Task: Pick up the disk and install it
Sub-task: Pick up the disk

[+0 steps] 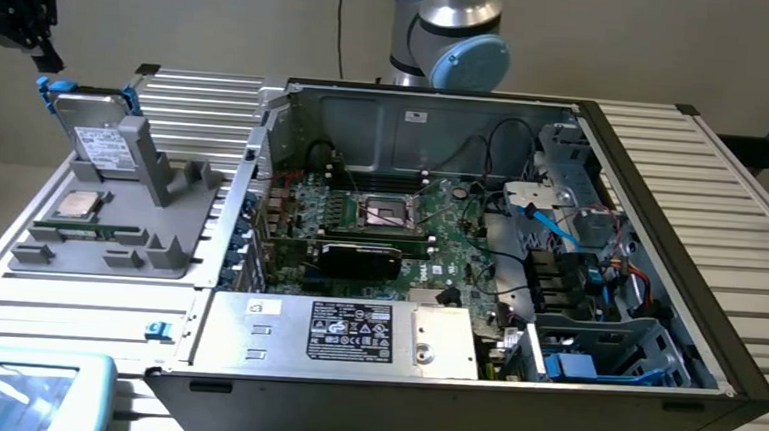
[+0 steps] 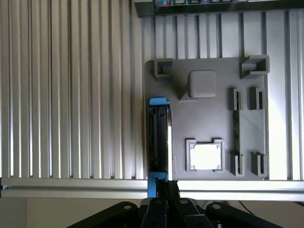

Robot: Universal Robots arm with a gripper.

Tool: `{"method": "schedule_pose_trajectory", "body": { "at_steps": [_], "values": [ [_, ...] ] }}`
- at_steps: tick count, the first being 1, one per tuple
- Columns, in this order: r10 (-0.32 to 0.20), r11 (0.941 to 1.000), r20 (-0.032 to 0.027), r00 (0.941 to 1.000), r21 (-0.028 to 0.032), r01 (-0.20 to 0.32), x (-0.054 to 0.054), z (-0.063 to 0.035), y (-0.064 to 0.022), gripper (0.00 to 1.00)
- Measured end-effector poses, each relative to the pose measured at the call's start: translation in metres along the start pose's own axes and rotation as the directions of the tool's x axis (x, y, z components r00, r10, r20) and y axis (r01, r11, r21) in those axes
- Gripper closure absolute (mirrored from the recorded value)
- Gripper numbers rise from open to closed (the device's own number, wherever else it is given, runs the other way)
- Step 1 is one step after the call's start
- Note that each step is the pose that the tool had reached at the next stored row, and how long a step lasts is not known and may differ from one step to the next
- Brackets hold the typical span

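Disk (image 1: 96, 136) stood upright in its grey holder (image 1: 113, 244). Gripper (image 2: 161, 199) hovered above, closed and empty; descending thus could knock it over.

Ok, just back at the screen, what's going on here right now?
The arm's gripper hangs shut and empty just above the hard drive. The drive stands on edge in its slot in the grey holder tray, to the exterior view's left of the open computer case. It has not been lifted yet. A processor chip lies flat in the same tray.
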State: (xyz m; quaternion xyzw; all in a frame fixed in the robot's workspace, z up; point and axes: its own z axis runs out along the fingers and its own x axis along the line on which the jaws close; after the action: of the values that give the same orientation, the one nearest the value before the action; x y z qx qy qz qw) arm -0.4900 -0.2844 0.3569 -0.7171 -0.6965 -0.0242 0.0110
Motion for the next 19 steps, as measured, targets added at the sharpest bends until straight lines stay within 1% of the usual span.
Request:
{"method": "schedule_pose_trajectory", "body": {
  "at_steps": [6,12,14,15,16,18,19],
  "values": [
    [0.0,1.0,0.0,1.0,0.0016,0.0,0.0,0.0006,0.0,0.89],
    [0.004,1.0,0.0002,1.0,0.0072,-0.004,-0.0001,0.0019,-0.0001,0.89],
    [0.004,0.9999,0.0015,1.0,0.0117,-0.004,-0.0001,0.0018,0.0,0.89],
    [0.004,0.9999,0.003,1.0,0.0147,-0.004,-0.0001,0.0018,0.0002,0.89],
    [0.005,0.9998,0.0069,1.0,0.0179,-0.005,-0.0001,0.0018,0.0003,0.89],
    [0.005,0.9997,0.0189,0.9998,0.0247,-0.005,-0.0001,0.0018,0.0003,0.89],
    [0.005,0.9997,0.0204,0.9998,0.0256,-0.005,-0.0002,0.0019,0.0003,0.89]
  ]
}}
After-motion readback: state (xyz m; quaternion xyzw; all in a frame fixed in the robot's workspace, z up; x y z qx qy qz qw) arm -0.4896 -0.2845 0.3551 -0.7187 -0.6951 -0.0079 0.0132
